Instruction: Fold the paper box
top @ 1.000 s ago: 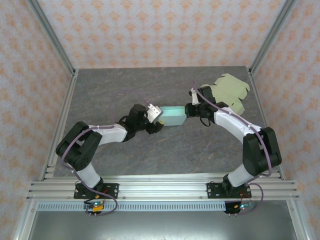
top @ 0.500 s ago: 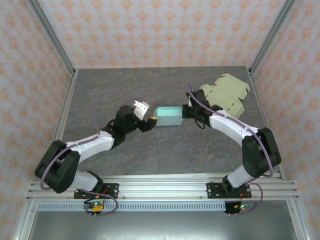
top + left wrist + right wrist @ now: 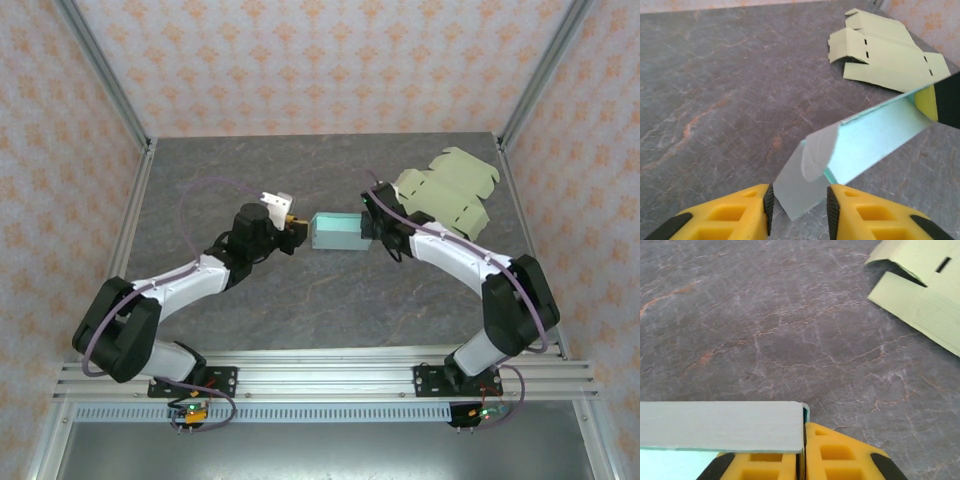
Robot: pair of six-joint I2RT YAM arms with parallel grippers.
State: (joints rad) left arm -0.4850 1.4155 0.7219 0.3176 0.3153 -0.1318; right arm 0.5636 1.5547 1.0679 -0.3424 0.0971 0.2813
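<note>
The teal paper box [image 3: 338,232] spans both arms, one end wall clamped by the right fingers [image 3: 840,457], its opposite end flap free just beyond the spread-apart left fingers [image 3: 752,212].

Both arms reach in from the near edge with elbows bowed outward, wrists facing each other mid-worktop. Left gripper [image 3: 296,233] [image 3: 799,206]: raised well above the surface, jaws spread apart. Right gripper [image 3: 369,228] [image 3: 803,460]: fingers pinched together on the end wall of the paper box [image 3: 337,232].
</note>
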